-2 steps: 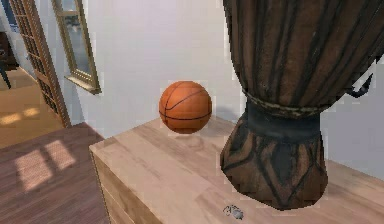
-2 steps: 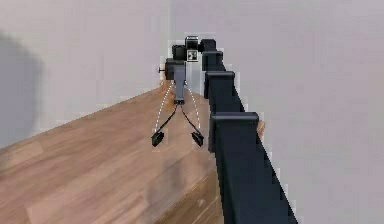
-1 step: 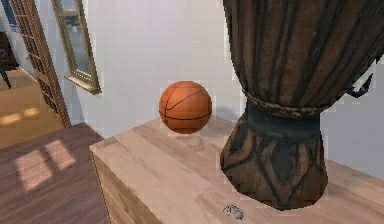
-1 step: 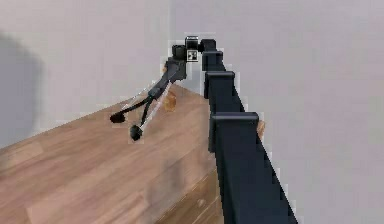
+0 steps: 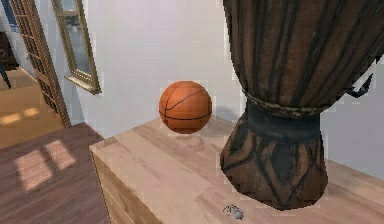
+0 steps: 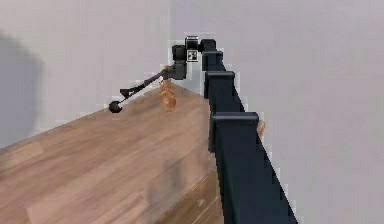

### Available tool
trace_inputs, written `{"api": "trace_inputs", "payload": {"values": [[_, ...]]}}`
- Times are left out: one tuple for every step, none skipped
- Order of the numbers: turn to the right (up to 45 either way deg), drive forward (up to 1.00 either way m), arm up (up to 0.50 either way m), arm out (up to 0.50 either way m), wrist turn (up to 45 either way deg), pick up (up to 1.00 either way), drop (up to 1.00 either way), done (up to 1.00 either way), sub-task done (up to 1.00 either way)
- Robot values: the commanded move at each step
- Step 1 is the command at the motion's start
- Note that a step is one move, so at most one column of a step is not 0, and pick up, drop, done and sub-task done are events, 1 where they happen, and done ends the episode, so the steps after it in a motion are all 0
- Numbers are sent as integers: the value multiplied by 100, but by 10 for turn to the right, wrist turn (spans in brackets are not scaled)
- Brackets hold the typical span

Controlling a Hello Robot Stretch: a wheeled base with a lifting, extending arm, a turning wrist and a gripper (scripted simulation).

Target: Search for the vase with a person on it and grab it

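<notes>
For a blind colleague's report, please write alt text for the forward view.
A large dark brown carved goblet-shaped drum stands on a light wooden cabinet top, at the picture's right. Left of it, an orange basketball rests near the white wall.

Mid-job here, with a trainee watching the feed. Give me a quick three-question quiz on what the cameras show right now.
1. True or false: the basketball sits on the wooden top.
2. What stands at the forward view's right? A) a large dark drum-shaped object B) a green lamp C) a stack of books
3. In the arm side view, what colour is the small thing near the tool?

Key: 1 true. 2 A. 3 orange-brown; whether the tool holds it cannot be told.
</notes>
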Motion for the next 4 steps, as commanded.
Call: {"api": "trace_inputs", "payload": {"values": [[0, 0, 0, 0, 450, 0, 0, 0, 0], [0, 0, 0, 0, 240, 0, 0, 0, 0], [0, 0, 0, 0, 0, 100, 0, 0, 0], [0, 0, 0, 0, 0, 0, 0, 100, 0]]}}
